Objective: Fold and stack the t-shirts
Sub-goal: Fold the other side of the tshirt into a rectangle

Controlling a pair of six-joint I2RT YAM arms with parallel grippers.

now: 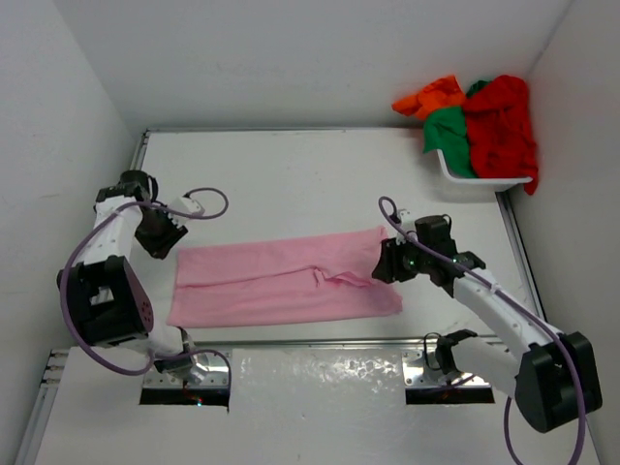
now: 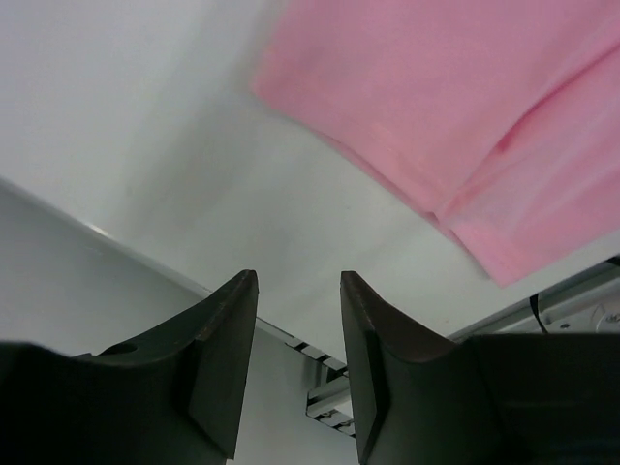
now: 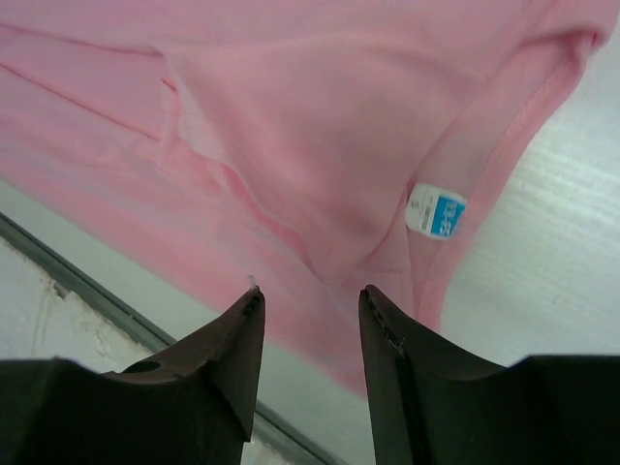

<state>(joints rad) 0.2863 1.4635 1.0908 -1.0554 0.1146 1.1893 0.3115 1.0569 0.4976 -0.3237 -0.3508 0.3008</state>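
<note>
The pink t-shirt [image 1: 271, 286] lies flat across the frame's centre. The left gripper [image 2: 298, 281] at its left end and the right gripper [image 3: 310, 295] at its right end both stand partly open, holding nothing.

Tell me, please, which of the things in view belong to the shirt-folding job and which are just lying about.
Belonging to the job: pink t-shirt, lying flat between the arms; red t-shirt, green t-shirt and orange t-shirt, heaped at the far right.
Just lying about: white basket under that heap; table.
</note>
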